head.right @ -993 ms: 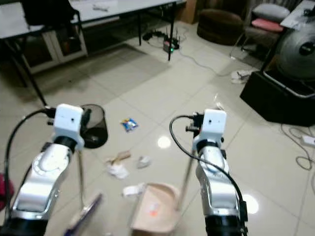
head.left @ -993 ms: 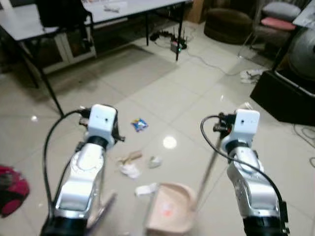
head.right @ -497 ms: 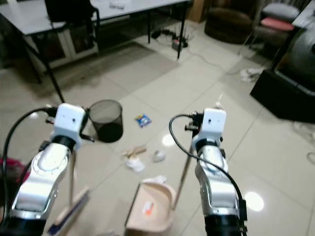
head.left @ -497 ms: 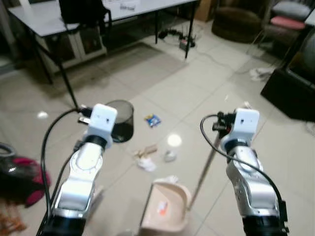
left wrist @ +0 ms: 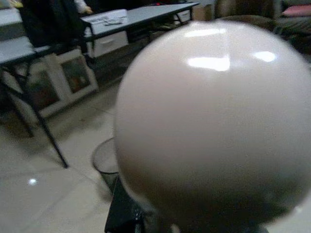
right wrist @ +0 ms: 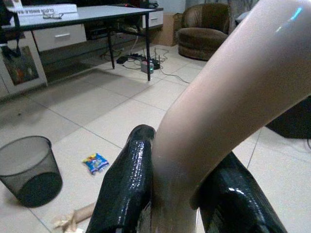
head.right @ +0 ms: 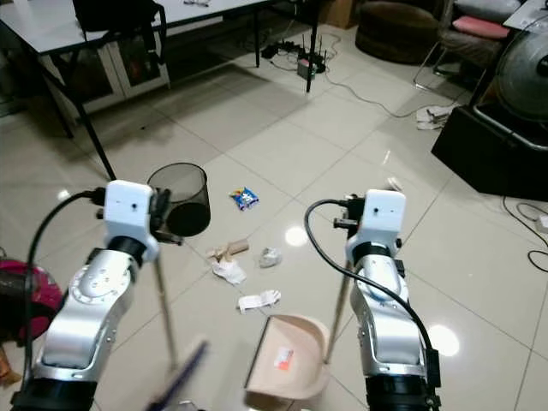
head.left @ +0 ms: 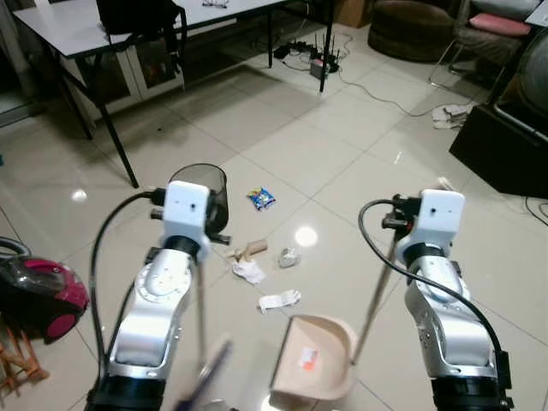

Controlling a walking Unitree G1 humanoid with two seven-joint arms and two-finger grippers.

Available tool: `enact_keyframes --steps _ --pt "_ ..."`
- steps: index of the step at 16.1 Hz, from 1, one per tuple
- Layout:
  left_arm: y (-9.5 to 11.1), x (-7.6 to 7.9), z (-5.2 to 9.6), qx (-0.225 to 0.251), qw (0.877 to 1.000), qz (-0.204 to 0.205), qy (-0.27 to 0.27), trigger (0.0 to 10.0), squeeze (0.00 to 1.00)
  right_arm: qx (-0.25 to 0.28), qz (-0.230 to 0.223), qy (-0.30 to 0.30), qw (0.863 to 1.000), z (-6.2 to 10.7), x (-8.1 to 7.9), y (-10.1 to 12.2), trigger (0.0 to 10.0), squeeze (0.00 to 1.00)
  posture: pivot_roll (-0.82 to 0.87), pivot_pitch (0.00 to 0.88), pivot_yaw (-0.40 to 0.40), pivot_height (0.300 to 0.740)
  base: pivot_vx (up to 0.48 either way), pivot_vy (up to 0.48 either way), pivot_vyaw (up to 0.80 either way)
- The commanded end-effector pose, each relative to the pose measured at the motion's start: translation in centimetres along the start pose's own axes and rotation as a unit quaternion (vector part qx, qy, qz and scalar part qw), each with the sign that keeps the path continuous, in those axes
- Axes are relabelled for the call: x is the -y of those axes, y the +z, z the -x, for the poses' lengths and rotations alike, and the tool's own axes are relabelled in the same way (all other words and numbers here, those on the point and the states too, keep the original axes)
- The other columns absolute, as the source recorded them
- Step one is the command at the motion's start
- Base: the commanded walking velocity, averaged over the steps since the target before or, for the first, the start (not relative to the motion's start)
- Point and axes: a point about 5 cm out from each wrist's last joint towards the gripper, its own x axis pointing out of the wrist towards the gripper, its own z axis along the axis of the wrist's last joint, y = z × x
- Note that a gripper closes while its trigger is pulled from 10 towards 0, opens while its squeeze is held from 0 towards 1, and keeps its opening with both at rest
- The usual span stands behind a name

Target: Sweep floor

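Note:
My left gripper is shut on the broom's beige handle; its rounded top blocks most of the left wrist view. The blurred brush head hangs low by my left arm. My right gripper is shut on the dustpan's handle. The beige dustpan rests on the floor between my arms. Ahead of it lies litter: a white paper scrap, a tissue, a cardboard tube, a grey crumple and a blue wrapper.
A black mesh bin stands just left of the litter. A red vacuum cleaner sits far left. A table with black legs, cables and a power strip are behind. A black box is at the right.
The camera has swung. The dustpan now sits a little back from the white paper scrap. Both grippers keep their hold.

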Motion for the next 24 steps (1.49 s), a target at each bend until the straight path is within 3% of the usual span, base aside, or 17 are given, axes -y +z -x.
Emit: enact_keyframes --steps 1,7,12,24 --pt "0.98 -0.16 -0.2 0.026 1.0 -0.008 0.004 10.0 0.0 0.018 -0.022 0.008 1.0 -0.12 -0.48 0.97 10.0 0.0 -0.04 0.0 0.011 0.74 0.0 0.0 0.0" --pt "1.04 -0.61 -0.39 0.037 0.998 -0.022 0.039 10.0 0.0 0.028 -0.004 0.009 1.0 -0.38 -0.56 1.36 10.0 0.0 -0.04 0.0 0.007 0.74 0.284 0.0 -0.23" --pt "0.81 -0.99 -0.26 0.042 0.997 -0.032 0.064 10.0 0.0 0.038 0.048 0.001 0.998 -0.79 -0.68 1.34 10.0 0.0 -0.04 0.0 0.003 0.74 0.292 0.0 0.0" --pt "0.75 -0.82 -0.28 0.046 0.997 -0.031 0.057 10.0 0.0 0.038 0.042 -0.003 0.998 -0.9 -0.61 1.28 10.0 0.0 -0.04 0.0 0.001 0.74 0.344 0.0 0.0"
